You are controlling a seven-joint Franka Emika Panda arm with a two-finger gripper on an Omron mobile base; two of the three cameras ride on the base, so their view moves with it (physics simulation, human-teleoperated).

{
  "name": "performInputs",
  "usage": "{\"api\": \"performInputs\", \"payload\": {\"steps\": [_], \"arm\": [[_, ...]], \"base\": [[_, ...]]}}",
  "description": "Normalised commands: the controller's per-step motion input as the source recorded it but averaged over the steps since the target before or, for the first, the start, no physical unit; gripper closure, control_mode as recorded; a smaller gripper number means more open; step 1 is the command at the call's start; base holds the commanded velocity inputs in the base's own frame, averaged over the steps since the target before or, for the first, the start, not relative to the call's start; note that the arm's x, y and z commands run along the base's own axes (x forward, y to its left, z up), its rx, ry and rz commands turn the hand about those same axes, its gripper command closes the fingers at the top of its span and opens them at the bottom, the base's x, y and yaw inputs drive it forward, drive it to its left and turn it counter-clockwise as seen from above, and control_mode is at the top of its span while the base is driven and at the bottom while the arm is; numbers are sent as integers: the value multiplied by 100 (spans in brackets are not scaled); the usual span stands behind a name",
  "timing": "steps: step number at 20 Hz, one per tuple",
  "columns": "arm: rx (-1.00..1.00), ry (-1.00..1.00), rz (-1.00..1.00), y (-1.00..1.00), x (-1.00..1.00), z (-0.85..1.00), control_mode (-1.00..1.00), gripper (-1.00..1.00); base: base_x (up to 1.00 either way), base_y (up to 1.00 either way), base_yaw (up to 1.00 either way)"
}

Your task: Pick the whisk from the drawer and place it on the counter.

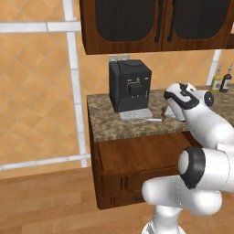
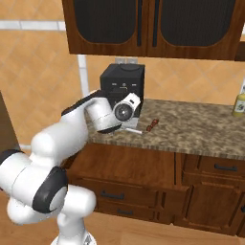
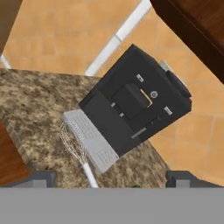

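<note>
My gripper (image 3: 111, 180) stands with its jaws spread wide and nothing between them; the whisk (image 3: 77, 146) lies free on the counter (image 3: 35, 109) just ahead of me and below, its handle end pointing back toward the gap between my fingertips and its wire head further out, at the edge of the grey tray (image 3: 97, 144) of the coffee machine (image 3: 135, 103), though I cannot tell whether wire and tray touch; I judge the whisk very light, with a stiff, slim handle that is smooth and likely to roll or slip; its wire balloon looks springy and easy to bend, so if I had to lift it again I would close across the handle near where it meets the wires, never on the wires; the counter is a hard, level, speckled stone slab, a good resting place, though a round handle could roll on it; the coffee machine stands straight ahead of me and close, so there is little room forward and I would draw back and up; the drawer (image 1: 137, 153) stands pulled out below and behind me, its flat wood bottom bare where I can see it; dark upper cabinets (image 1: 137, 23) hang above me, tiled wall behind, and bottles (image 1: 221, 80) stand well off to one side; as things lie, I take the placing as done.
</note>
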Motion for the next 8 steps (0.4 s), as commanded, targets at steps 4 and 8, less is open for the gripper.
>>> {"api": "performInputs", "payload": {"steps": [4, 8], "arm": [[5, -19, 0, -30, -56, 36, -100, -100], [17, -33, 0, -44, -71, 8, -100, -100]], "base": [[0, 0, 0], [0, 0, 0]]}}
